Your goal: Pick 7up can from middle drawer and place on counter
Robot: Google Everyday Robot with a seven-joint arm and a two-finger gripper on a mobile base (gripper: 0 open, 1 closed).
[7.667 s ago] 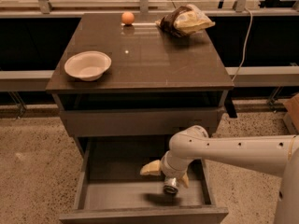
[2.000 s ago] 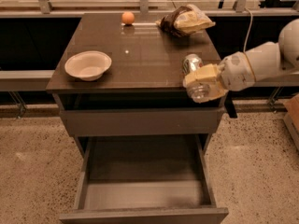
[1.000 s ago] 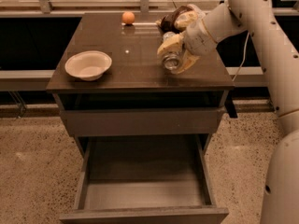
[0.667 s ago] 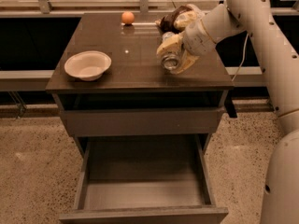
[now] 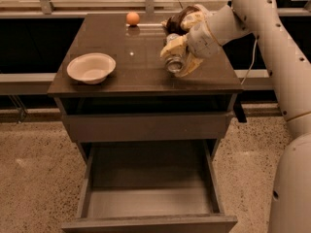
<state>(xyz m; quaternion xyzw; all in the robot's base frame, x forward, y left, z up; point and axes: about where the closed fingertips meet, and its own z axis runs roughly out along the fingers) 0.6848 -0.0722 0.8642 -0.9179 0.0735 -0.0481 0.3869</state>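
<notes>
The 7up can (image 5: pixel 173 64) is silvery and lies tilted in my gripper (image 5: pixel 179 56), its round end facing the camera. My gripper is around it, low over the right part of the dark glossy counter (image 5: pixel 141 50). I cannot tell whether the can touches the top. My arm reaches in from the upper right. The middle drawer (image 5: pixel 150 198) stands pulled open below, its grey floor bare.
A white bowl (image 5: pixel 91 68) sits on the counter's left side. An orange (image 5: pixel 132 18) lies at the back edge, and a crumpled bag (image 5: pixel 187 17) at the back right, just behind my gripper. The drawer front (image 5: pixel 146 126) above the open one is shut.
The can went from the drawer up onto the counter side: it was by the front right corner earlier and is now over the counter. It has barely moved in the last second.
</notes>
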